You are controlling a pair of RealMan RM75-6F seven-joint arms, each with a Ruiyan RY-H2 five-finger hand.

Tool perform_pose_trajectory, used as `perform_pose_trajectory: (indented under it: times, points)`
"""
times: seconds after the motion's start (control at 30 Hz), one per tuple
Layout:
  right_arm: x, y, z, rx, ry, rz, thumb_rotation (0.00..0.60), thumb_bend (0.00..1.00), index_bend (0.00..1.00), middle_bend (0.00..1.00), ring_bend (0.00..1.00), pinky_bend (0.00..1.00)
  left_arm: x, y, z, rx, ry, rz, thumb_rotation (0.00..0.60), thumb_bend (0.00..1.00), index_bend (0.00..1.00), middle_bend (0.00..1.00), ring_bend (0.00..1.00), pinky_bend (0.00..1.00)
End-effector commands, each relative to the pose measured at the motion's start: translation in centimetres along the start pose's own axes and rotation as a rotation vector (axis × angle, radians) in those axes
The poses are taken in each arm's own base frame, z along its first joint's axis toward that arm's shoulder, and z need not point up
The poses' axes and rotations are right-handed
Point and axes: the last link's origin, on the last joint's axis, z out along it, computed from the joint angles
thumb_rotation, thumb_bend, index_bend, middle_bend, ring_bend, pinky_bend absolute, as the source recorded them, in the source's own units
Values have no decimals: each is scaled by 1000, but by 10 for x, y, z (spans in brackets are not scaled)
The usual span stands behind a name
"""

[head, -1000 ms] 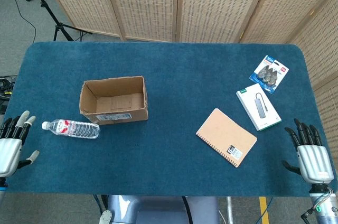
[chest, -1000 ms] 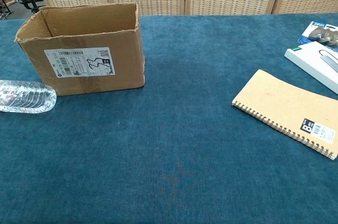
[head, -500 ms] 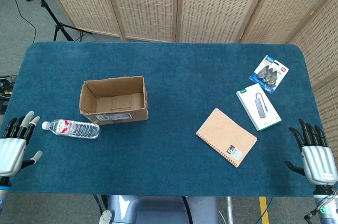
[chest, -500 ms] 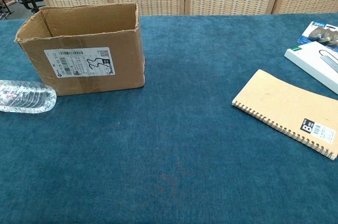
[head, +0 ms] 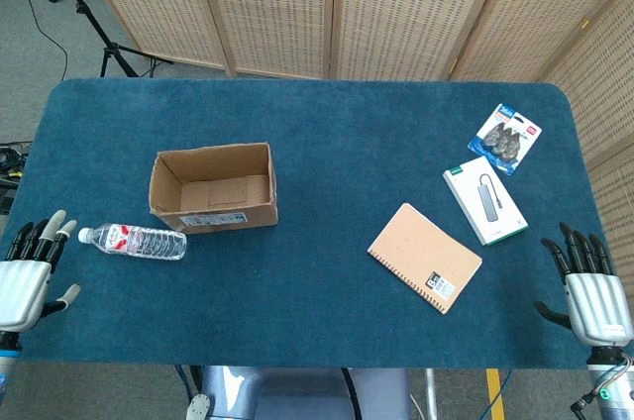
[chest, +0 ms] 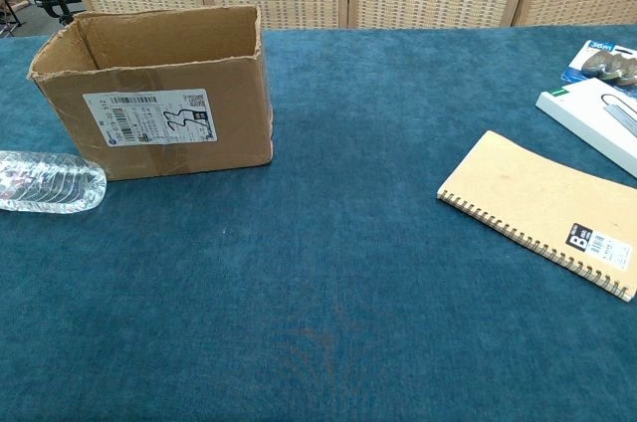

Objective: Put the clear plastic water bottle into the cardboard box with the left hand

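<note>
The clear plastic water bottle [head: 134, 241] lies on its side on the blue table, cap pointing left, just in front of the cardboard box [head: 212, 187]. The box stands upright with its top open and looks empty. In the chest view only the bottle's base end [chest: 48, 182] shows, at the left edge beside the box [chest: 159, 94]. My left hand [head: 26, 274] hovers at the table's front-left corner, fingers spread, holding nothing, a short way left of the bottle. My right hand [head: 589, 286] is at the front-right corner, fingers apart and empty.
A tan spiral notebook [head: 425, 257] lies right of centre. A white boxed adapter [head: 484, 200] and a blister pack [head: 506, 138] sit at the far right. Woven folding screens [head: 337, 4] stand behind the table. A tripod leg [head: 109, 44] is at the back left.
Both hands have stayed almost where they were. The bottle and box have not moved.
</note>
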Motion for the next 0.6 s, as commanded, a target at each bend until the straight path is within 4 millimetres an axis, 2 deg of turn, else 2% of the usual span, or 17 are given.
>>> perform_pose_trajectory:
  times: [0.03,0.6]
  points:
    - [0,0,0,-1,-2,1,600,106,157,0,0,0,0,-1,0,5,-7,2,600,225,0,0,0,0]
    - [0,-2,3,16,17,16,600,105,157,0,0,0,-2,3,14,11,-27,-15,600,226,16,0,0,8]
